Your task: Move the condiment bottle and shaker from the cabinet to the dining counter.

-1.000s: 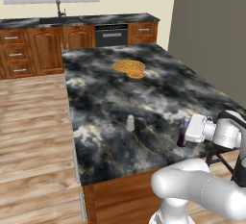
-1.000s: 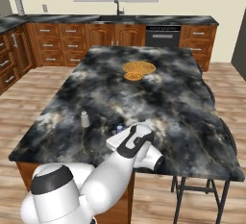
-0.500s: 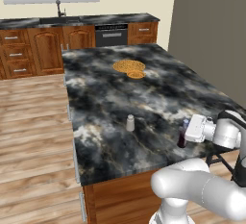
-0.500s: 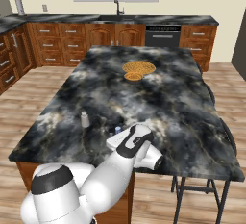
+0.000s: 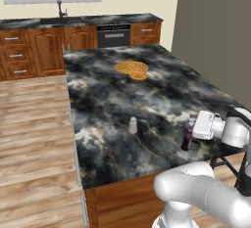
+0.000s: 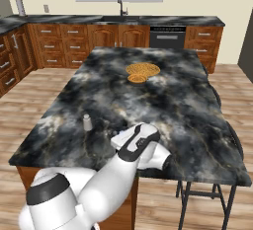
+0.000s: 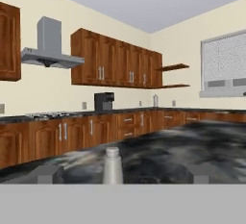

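Note:
The dark brown condiment bottle (image 5: pixel 186 139) stands upright on the black-and-grey marbled dining counter (image 5: pixel 122 100), near its front right corner. My gripper (image 5: pixel 195 133) is right beside it, open, reaching in from the right. In the hand view the fingertips (image 7: pixel 48 173) stand far apart, and the gripper (image 7: pixel 125 172) points across the stone top. The small pale shaker (image 5: pixel 133 125) stands alone, left of the bottle; it is also in the right base view as the shaker (image 6: pixel 87 122) and straight ahead in the hand view as the shaker (image 7: pixel 112 164).
Flat golden-orange round things (image 5: pixel 131 68) lie at the counter's far middle. A dark stool (image 6: pixel 207 194) stands at the counter's right side. Wooden wall cabinets (image 7: pixel 115 59) and a range hood (image 7: pixel 48 50) line the far wall. Low drawer units and a sink (image 6: pixel 118 19) run along the back.
The bottle stays standing on the counter. The arm and the shaker have hardly moved.

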